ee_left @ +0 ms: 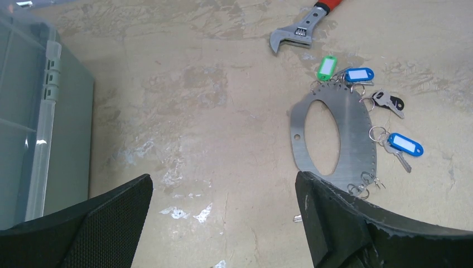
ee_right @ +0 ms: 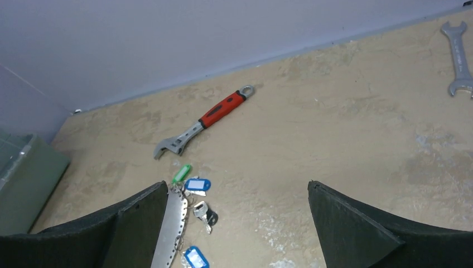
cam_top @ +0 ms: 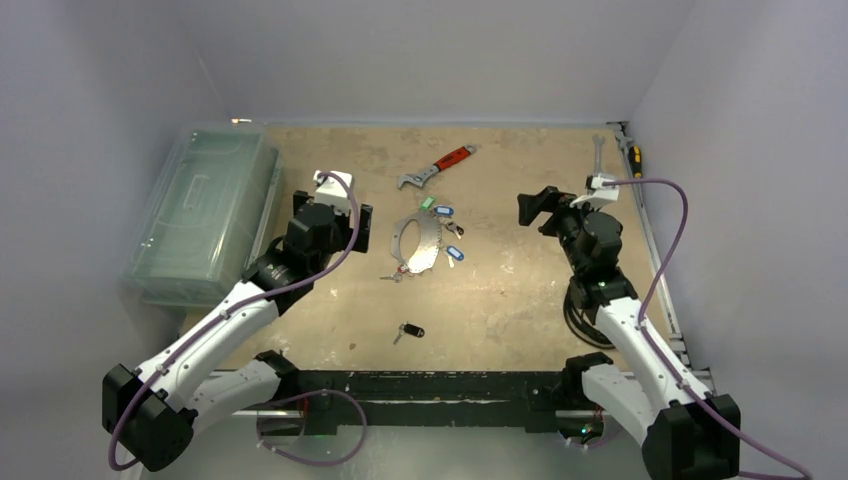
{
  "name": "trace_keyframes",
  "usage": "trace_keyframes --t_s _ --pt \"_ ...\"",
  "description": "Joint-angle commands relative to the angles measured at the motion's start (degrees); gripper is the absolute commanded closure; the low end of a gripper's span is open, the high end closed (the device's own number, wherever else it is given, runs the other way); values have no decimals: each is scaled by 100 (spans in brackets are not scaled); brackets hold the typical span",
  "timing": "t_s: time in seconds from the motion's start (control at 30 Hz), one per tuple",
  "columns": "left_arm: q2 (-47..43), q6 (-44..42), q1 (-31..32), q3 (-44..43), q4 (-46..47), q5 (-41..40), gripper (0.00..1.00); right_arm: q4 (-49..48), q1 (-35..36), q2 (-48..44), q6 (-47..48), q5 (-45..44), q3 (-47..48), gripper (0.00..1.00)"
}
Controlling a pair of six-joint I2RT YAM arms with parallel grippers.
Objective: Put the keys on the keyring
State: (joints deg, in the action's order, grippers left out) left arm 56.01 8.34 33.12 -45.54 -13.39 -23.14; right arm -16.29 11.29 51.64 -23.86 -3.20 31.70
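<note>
Mid-table, your keyring (ee_left: 354, 129) lies flat, tagged keys (ee_left: 405, 145) clustered along its right edge. A black-headed key (cam_top: 409, 330) sits apart toward the near edge. Left gripper (ee_left: 223, 223) and right gripper (ee_right: 237, 229) both gape wide, holding nothing.

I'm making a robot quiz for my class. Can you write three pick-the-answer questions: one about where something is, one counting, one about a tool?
1. Where is the lone black-headed key? A) nearer the arm bases than the keyring B) inside the keyring's hole C) in a tool
2. Blue tags by the keyring? A) one B) two C) four
3. The left tool is: A) open, empty B) shut on a key C) shut on the keyring
1A: it lies alone near the bases. 2B: two show. 3A: it gapes wide, nothing between.
</note>
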Motion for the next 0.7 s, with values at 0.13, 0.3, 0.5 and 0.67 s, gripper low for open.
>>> trace_keyframes --t_s 0.13,0.3,0.5,0.67 --pt "-96 138 -28 30 276 -417 1 325 3 -563 -842 292 -2 1" --pt "-132 102 -26 -42 157 -841 0 83 3 -725 -1185 828 -330 1" --pt "57 47 -34 -60 94 -863 1 918 9 -148 -493 1168 255 1" --pt "87 -238 -33 -71 -22 -96 3 698 157 30 -262 2262 214 1"
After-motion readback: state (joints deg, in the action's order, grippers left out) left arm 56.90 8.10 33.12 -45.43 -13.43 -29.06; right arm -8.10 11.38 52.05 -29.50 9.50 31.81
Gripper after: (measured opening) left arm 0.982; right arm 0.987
